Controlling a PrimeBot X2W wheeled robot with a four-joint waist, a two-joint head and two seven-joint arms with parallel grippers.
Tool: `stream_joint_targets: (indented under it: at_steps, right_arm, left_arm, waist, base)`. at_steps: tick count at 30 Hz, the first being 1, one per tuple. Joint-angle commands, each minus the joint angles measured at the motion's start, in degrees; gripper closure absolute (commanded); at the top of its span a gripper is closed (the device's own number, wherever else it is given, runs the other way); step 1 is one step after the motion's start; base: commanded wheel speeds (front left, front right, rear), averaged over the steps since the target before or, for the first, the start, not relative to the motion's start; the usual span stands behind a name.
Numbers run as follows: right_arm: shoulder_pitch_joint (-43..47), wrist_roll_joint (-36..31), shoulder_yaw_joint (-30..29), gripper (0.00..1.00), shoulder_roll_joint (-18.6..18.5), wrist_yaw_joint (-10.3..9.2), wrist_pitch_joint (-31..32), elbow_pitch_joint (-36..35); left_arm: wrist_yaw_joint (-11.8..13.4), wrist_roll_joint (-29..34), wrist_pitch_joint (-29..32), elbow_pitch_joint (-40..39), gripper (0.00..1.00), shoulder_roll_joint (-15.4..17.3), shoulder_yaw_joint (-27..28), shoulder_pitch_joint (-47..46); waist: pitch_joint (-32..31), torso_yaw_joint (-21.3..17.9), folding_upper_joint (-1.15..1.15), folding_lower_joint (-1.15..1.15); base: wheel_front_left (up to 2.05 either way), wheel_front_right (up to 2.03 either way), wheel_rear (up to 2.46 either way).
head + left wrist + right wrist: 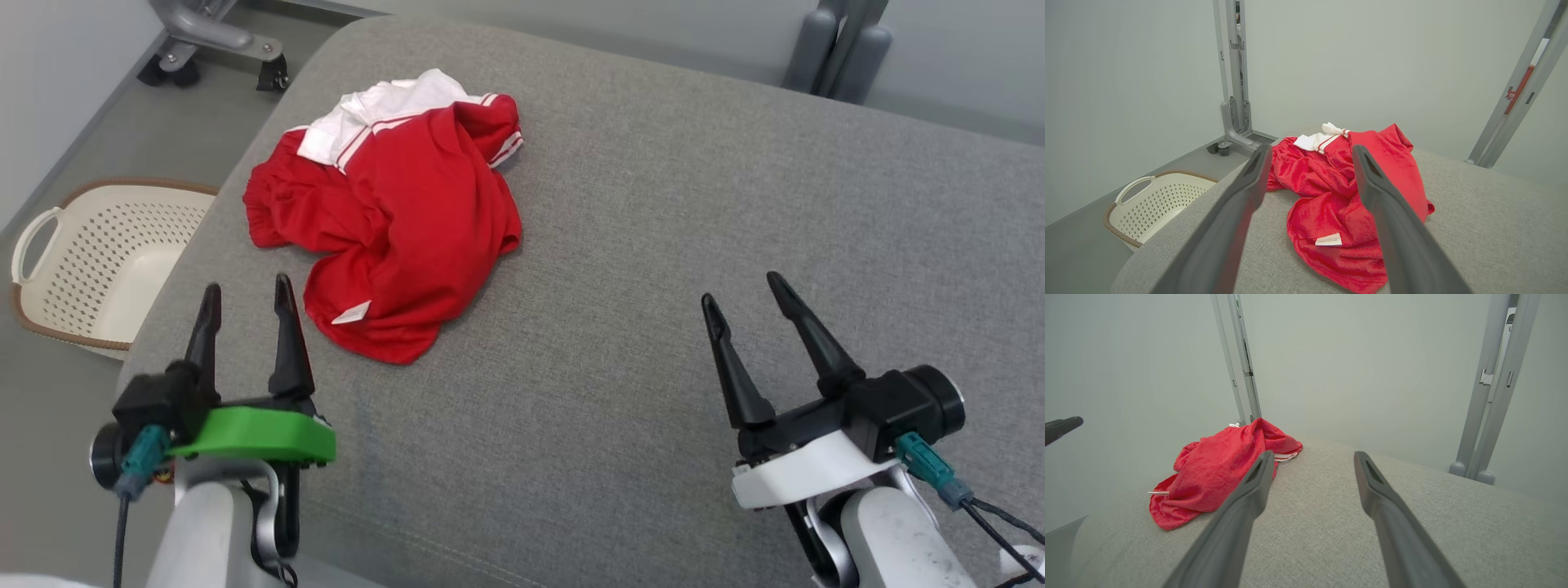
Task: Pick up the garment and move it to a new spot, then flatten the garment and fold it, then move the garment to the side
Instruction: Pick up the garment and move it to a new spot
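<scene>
**Item:** garment (400,220), red, with white red-striped trim at one end. It lies as a crumpled heap, neither flattened nor folded.

**Location:** on the grey upholstered surface (653,204), in its far-left part, at about 11 o'clock from the middle of the head view.

**Long axis:** roughly 12 to 6 o'clock in the head view. The white trim is at the 12 end. A hem with a small white label (353,313) is at the 6 end.

**Left pincer** (247,283): fingers spread wide, holding nothing, poised over the near-left edge of the surface. The garment lies at 1 o'clock from it, with the labelled hem just beside the inner finger. No contact is evident.

**Right pincer** (739,287): fingers spread wide, holding nothing. The garment lies at 10 o'clock from it, well apart.

**Assessment:** the pick-up has not begun. The left arm is clearly the nearer, so a short reach toward 1 o'clock should meet the cloth. The right arm would have to cross much bare surface.

**Also present:** a white perforated basket (122,189) on the floor, at 9 o'clock from the garment.
</scene>
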Motion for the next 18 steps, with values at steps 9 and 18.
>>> stream_joint_targets:
  at_steps: [9,18]
  right_arm:
    - [-3.6,-3.38,-2.13,0.0,-7.8,0.01,0.13,-4.52]
    - [-4.84,-3.95,-3.1,0.0,-9.61,0.01,1.65,-7.5]
  left_arm:
    - [-6.56,-5.13,11.05,17.25,0.0,5.76,0.14,-24.52]
    - [-7.62,-14.93,27.83,29.32,0.0,11.94,-3.25,-40.94]
  waist:
    - [13.67,-5.1,0.0,0.0]
    - [18.74,-8.39,0.0,0.0]
  base:
    - [0.0,0.0,0.0]
    - [0.0,0.0,0.0]
